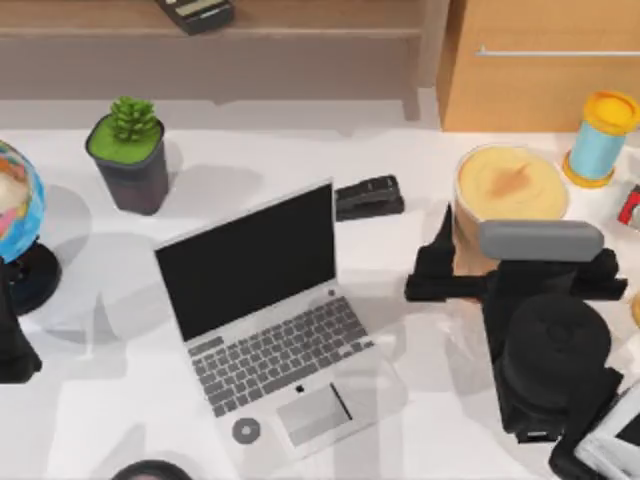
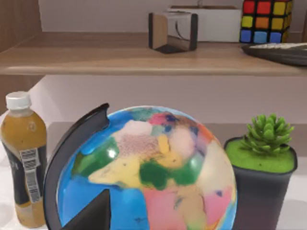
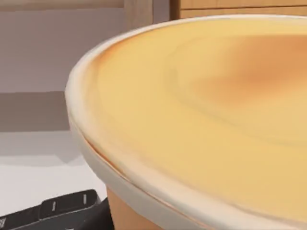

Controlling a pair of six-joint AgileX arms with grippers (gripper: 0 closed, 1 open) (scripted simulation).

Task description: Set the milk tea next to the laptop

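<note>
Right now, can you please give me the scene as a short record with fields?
milk tea: upright, on the table's right side, apart from the laptop
laptop: open, centre of table
right gripper: at the milk tea's side
left arm: parked at the left edge
stapler: behind the laptop
other: globe, potted plant

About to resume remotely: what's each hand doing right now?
Left hand: parked at the table's left edge by the globe; fingers cannot be told.
Right hand: at the milk tea; grip cannot be told.
</note>
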